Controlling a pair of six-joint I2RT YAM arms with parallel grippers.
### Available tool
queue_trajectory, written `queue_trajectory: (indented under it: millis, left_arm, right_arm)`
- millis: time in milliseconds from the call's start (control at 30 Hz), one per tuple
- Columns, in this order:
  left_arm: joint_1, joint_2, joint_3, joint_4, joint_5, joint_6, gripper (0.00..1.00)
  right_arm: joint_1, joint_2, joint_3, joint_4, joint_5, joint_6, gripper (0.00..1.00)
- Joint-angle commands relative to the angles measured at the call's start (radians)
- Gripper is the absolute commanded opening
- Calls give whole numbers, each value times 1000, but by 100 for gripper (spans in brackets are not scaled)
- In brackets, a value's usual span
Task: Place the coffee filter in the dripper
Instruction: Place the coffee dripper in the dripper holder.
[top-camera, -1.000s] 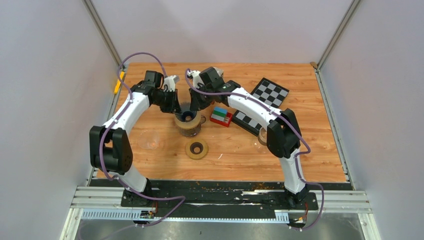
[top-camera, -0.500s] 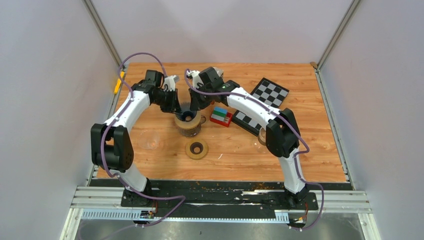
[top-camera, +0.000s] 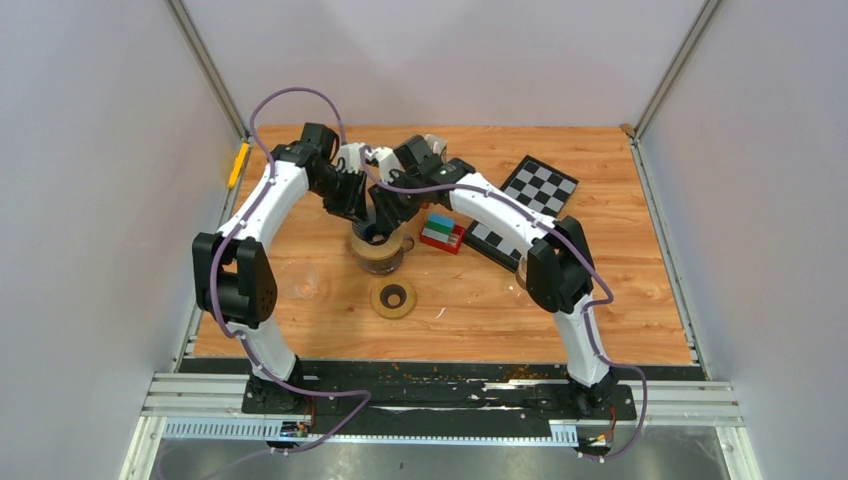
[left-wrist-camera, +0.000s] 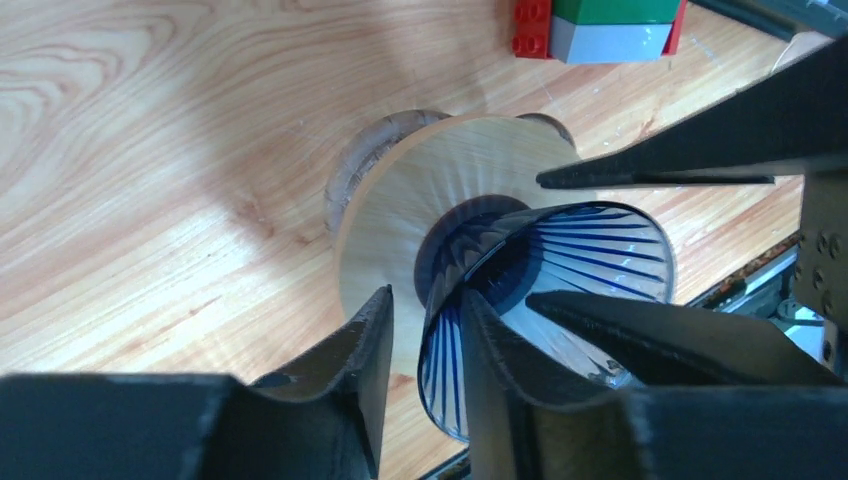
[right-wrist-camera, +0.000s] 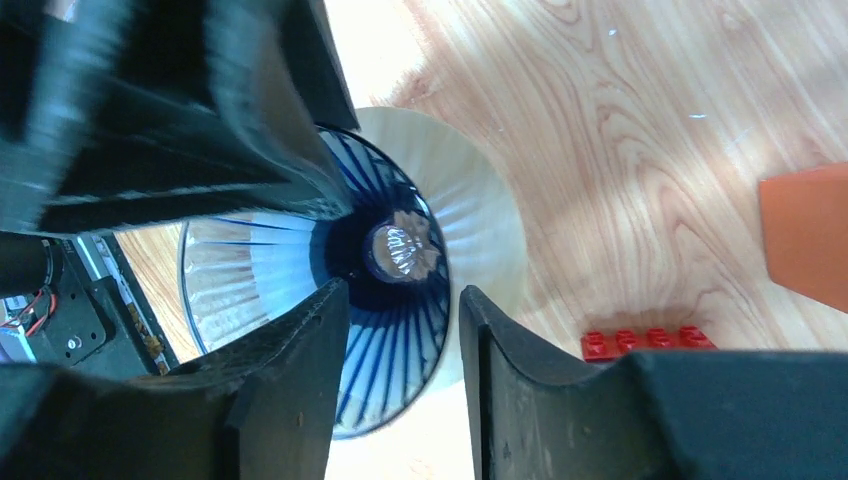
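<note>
The dripper (top-camera: 377, 234) is a clear cone with blue ribs on a pale wooden disc (left-wrist-camera: 385, 215), standing left of the table's middle. Both grippers hang over it, fingertips down at its rim. My left gripper (left-wrist-camera: 425, 300) is open and straddles the near rim, one finger (left-wrist-camera: 365, 350) outside and the other inside the cone. My right gripper (right-wrist-camera: 402, 295) is open too, straddling the opposite rim (right-wrist-camera: 400, 390). A whitish pleated layer (right-wrist-camera: 250, 270) lies against one inner wall; I cannot tell whether it is the coffee filter. The cone's bottom hole (right-wrist-camera: 400, 250) shows.
A red, blue and green brick stack (top-camera: 441, 233) sits just right of the dripper. A checkerboard plate lies at the back right. A wooden ring (top-camera: 393, 299) lies in front, a clear glass (top-camera: 305, 288) to the left.
Both grippers went from shut to open at the dripper's rim. Both arms have shifted, the left wrist further back and to the right.
</note>
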Motion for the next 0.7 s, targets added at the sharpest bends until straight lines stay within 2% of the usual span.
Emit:
queue_trajectory:
  millis: [0, 100, 200, 367, 500, 667]
  left_arm:
    - [0, -9, 130, -80, -25, 27, 43]
    - [0, -8, 199, -97, -34, 19, 51]
    - [0, 1, 283, -99, -30, 6, 58]
    - [-3, 39, 400, -7, 19, -29, 69]
    - [-29, 94, 486, 111, 33, -58, 69]
    - [-115, 190, 598, 224, -4, -31, 67]
  right_arm:
    - [-45, -82, 54, -5, -40, -23, 46]
    - [-74, -130, 46, 0, -55, -24, 49]
    - [-107, -176, 26, 9, -72, -21, 57]
    - [-181, -281, -50, 35, -103, -33, 64]
    - [-266, -387, -161, 75, -140, -52, 64]
    - [-394, -531, -357, 139, -222, -95, 62]
